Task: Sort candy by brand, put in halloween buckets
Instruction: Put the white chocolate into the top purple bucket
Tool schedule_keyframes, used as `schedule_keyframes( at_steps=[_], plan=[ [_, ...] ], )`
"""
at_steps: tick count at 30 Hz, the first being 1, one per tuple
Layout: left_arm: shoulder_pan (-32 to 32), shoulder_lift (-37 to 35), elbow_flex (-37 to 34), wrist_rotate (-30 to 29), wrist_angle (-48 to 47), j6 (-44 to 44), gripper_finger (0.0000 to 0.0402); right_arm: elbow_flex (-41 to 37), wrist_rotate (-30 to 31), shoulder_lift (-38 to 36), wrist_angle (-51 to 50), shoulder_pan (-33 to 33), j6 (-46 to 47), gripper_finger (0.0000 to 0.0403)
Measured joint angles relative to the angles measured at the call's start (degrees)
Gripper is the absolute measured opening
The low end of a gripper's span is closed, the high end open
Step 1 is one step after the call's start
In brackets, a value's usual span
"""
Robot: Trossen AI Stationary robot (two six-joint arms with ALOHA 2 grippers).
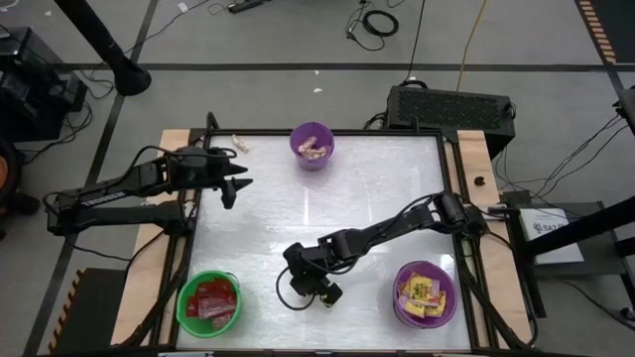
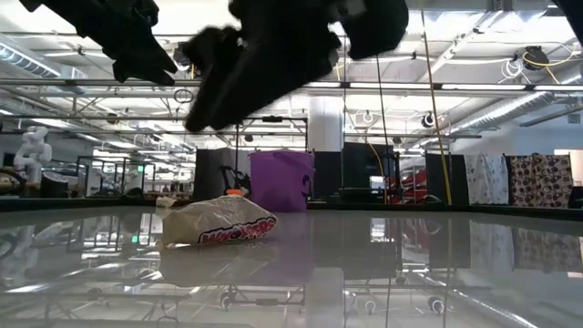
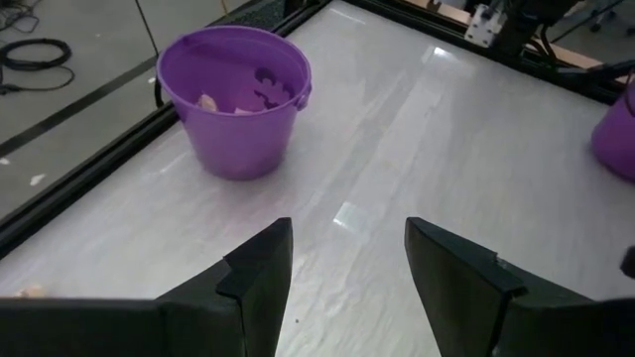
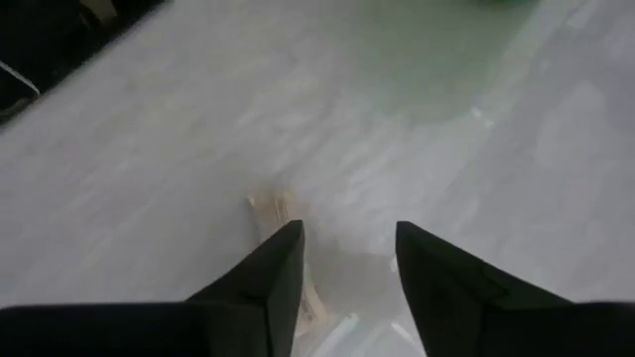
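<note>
1. The right gripper (image 1: 324, 294) is hanging low over the front middle of the white surface (image 1: 327, 208), between the green bucket (image 1: 209, 301) and the front purple bucket (image 1: 426, 295); its fingers (image 4: 263, 278) are standing apart with nothing clamped between them.
2. A pale tan twisted-wrapper candy (image 4: 283, 248) is lying on the surface just beside those fingers, partly hidden behind one of them; in the low view the same kind of piece (image 2: 219, 223) is resting flat on the glossy surface, its dark red print showing.
3. The left gripper (image 1: 236, 185) is hovering over the surface's far left part, near the rear purple bucket (image 1: 313, 146), and its fingers (image 3: 253, 283) are spread apart and holding nothing.
4. The green bucket is holding flat red packets (image 1: 212, 298).
5. The front purple bucket is holding yellow packets with dark print (image 1: 423, 291).
6. The rear purple bucket is holding pale tan pieces (image 1: 314, 145), and one more pale piece (image 1: 236, 142) is lying just inside the far left corner of the surface.
</note>
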Motion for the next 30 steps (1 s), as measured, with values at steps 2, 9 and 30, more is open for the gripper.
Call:
schedule_keyframes(
  at_steps=[2, 9, 30],
  plan=[
    [0.00, 0.00, 0.00, 0.04, 0.00, 0.65, 0.0203, -0.05, -0.03, 0.40, -0.94, 0.09, 0.27, 0.0162],
    [0.00, 0.00, 0.00, 0.24, -0.05, 0.73, 0.0203, -0.09, -4.16, 1.21, 0.25, 0.81, 0.24, 0.0175],
    [-0.04, -0.01, 0.00, 1.17, -0.56, 0.84, 0.0203, -0.09, -4.51, 4.73, 4.50, 1.06, 0.40, 0.0137]
  ],
)
